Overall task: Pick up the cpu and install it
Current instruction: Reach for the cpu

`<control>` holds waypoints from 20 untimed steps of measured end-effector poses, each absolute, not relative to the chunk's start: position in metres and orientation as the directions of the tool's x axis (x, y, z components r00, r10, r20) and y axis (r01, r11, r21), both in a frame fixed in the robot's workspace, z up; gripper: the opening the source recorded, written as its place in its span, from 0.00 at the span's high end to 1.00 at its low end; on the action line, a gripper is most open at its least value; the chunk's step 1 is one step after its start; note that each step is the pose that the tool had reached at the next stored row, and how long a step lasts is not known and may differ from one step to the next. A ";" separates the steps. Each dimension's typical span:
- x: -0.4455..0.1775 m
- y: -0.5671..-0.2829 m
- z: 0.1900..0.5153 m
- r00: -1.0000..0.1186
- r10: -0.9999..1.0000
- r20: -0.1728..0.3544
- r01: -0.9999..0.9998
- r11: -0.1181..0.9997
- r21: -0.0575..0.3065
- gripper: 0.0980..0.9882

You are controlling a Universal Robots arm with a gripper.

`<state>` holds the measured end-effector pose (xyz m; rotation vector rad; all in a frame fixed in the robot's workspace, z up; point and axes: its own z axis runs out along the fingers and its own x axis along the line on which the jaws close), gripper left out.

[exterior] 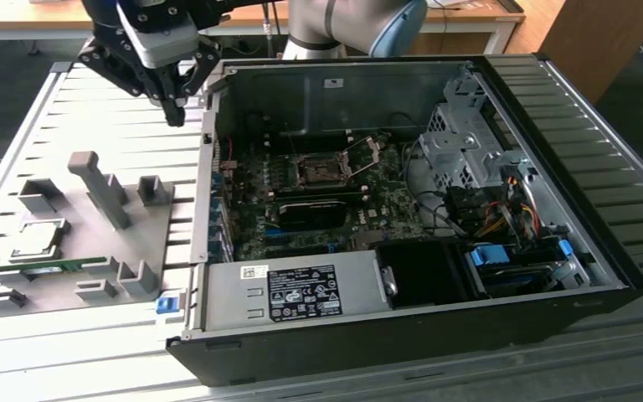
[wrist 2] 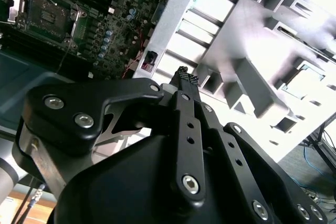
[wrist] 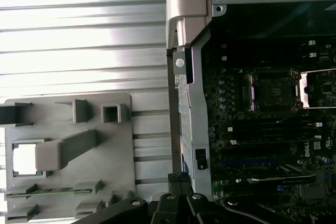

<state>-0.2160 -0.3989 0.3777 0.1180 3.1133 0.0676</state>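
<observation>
The cpu [exterior: 37, 239] lies flat in a square nest on the grey fixture plate [exterior: 87, 251], at the exterior view's left; its silver top glares bright in both wrist views [wrist: 23, 159] [wrist 2: 308, 81]. My gripper [exterior: 174, 115] hangs above the ribbed table beside the computer case's far corner, well away from the cpu, shut with nothing held. Its fingertips [wrist: 181, 178] [wrist 2: 185, 75] sit pressed together. Inside the case, the motherboard's cpu socket [exterior: 324, 170] [wrist: 273, 90] [wrist 2: 46, 17] stands bare with its metal lid [exterior: 367, 149] raised.
The open black computer case [exterior: 411, 335] holds a power supply [exterior: 294, 293], drive cage [exterior: 467, 142] and cables. A green memory stick [exterior: 43, 268] lies on the fixture plate near the cpu, among upright grey blocks [exterior: 104, 188]. A ribbed metal table [exterior: 110, 100] lies under everything.
</observation>
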 end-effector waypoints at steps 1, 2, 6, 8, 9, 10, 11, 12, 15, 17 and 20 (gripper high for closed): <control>-0.216 -0.399 0.378 -0.997 0.076 -0.024 0.075 0.996 0.044 0.99; -0.217 -0.399 0.377 -0.997 0.076 -0.024 0.075 0.996 0.044 0.99; -0.219 -0.399 0.377 -0.997 0.076 -0.024 0.075 0.996 0.044 0.99; -0.220 -0.399 0.377 -0.997 0.076 -0.024 0.075 0.996 0.044 0.99; -0.220 -0.399 0.377 -0.997 0.076 -0.024 0.075 0.996 0.044 0.99; -0.220 -0.399 0.377 -0.997 0.076 -0.024 0.075 0.996 0.044 0.99; -0.221 -0.399 0.377 -0.997 0.076 -0.024 0.075 0.996 0.044 0.99; -0.221 -0.399 0.377 -0.997 0.076 -0.024 0.075 0.996 0.044 0.99; -0.223 -0.399 0.376 -0.997 0.076 -0.024 0.075 0.996 0.044 0.99; -0.224 -0.399 0.376 -0.997 0.076 -0.024 0.075 0.996 0.044 0.99; -0.225 -0.399 0.376 -0.997 0.076 -0.024 0.075 0.996 0.044 0.99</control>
